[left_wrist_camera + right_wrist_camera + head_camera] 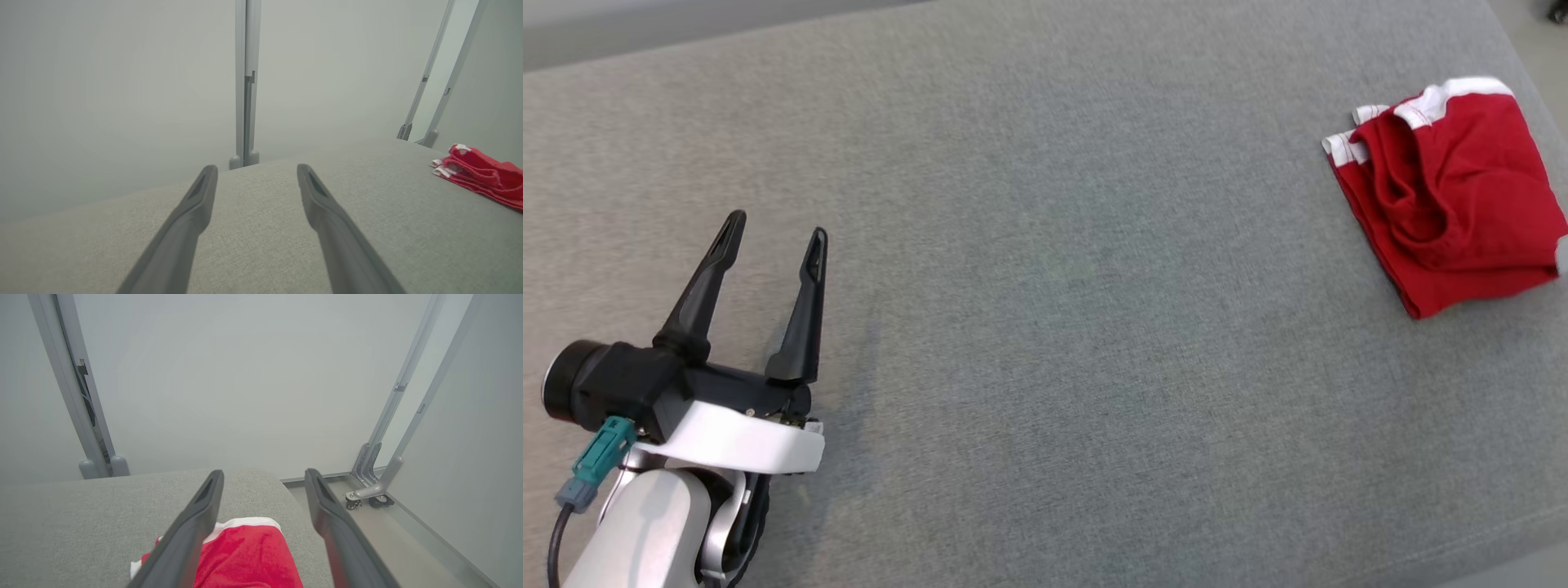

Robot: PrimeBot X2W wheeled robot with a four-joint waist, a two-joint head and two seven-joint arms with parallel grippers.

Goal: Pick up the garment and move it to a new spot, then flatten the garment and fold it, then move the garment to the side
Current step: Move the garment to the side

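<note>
A red garment with white trim [1450, 192] lies folded in a small bundle near the right edge of the grey fabric surface [1045, 310]. My left gripper [776, 230] stands open at the lower left, far from the garment, with nothing between its fingers. In the left wrist view that gripper [256, 170] points along the surface, and the garment [482, 173] lies off to its right. In the right wrist view my right gripper [263, 475] is open and hovers above the garment [245, 555], whose white-trimmed edge shows between the fingers.
The grey surface ends at a rounded far corner [265, 475] just beyond the garment, with floor beyond. Pale wall panels with grey metal posts [245, 81] stand behind it. A post foot with small castors [367, 498] rests on the floor at the right.
</note>
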